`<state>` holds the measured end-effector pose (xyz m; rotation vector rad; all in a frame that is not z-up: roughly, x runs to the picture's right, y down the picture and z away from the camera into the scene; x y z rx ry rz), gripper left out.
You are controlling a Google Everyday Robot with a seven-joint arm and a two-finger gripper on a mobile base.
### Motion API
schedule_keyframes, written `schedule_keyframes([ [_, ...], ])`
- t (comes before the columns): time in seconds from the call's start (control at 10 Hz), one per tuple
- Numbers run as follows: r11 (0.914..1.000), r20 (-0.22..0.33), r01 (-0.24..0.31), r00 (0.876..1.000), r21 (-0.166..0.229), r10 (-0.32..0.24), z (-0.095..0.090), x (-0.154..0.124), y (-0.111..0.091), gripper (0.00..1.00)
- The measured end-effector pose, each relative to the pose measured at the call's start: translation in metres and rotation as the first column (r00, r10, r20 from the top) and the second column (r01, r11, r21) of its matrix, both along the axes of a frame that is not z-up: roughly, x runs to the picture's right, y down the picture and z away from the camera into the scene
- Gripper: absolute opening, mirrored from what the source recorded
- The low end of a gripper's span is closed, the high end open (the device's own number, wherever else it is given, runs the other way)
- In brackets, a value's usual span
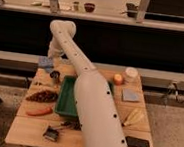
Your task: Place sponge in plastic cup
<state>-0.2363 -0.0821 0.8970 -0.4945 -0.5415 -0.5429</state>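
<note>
Soft blur, dim background, even tabletop light.

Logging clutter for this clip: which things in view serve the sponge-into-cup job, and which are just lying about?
Job: sponge, back left; gripper, just above it. The plastic cup I cannot make out.

Lying about: green tray, dark metal cup, grey mat, white container, black block.

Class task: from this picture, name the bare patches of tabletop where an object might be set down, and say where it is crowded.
Bare wood shows along the near edge of the table, between the small tool and the carrot, and right of the arm between the yellow items and black block. The far-left corner is crowded: the gripper sits above the sponge, beside the dark cup.
</note>
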Motion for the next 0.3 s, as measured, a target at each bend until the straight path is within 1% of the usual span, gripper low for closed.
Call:
schedule_keyframes([
  [0.2,0.9997,0.001,-0.018,1.0,0.016,0.018,0.016,0.001,-0.009,0.02],
  [0.3,0.999,0.007,-0.027,1.0,0.037,0.026,0.025,-0.002,-0.013,0.02],
])
